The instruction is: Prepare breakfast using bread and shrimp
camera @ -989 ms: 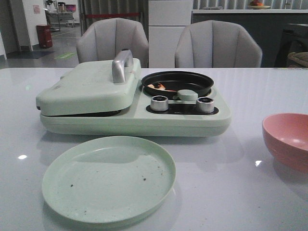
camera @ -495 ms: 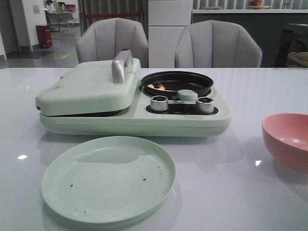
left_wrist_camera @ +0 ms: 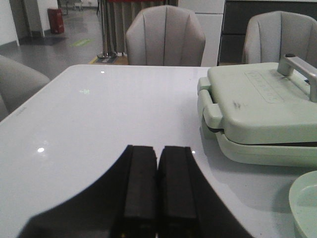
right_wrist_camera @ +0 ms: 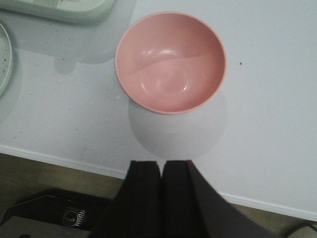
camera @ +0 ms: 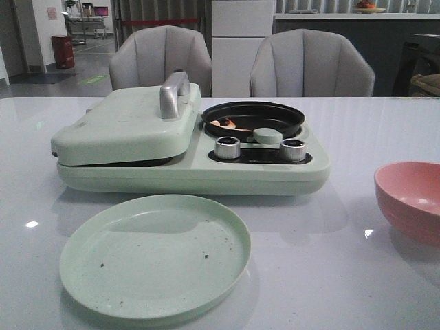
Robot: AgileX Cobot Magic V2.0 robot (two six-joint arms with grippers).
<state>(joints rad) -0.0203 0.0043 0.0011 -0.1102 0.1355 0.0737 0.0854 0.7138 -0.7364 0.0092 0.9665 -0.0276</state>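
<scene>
Both my grippers are idle right now: the left gripper [left_wrist_camera: 157, 186] has its fingers pressed together over bare table, and the right gripper [right_wrist_camera: 162, 193] is pinched together too, holding nothing, hanging short of the pink bowl [right_wrist_camera: 170, 61], by the table's near edge. The shrimp [camera: 224, 124] sits in the black pan [camera: 253, 118] on the cooker. No bread in sight; I'd guess it's under the closed lid [camera: 127, 122], can't confirm. The risk is that lid handle [camera: 173, 94]: a shallow grab could slip and drop the lid, or shove the whole cooker into the green plate [camera: 155, 254].
</scene>
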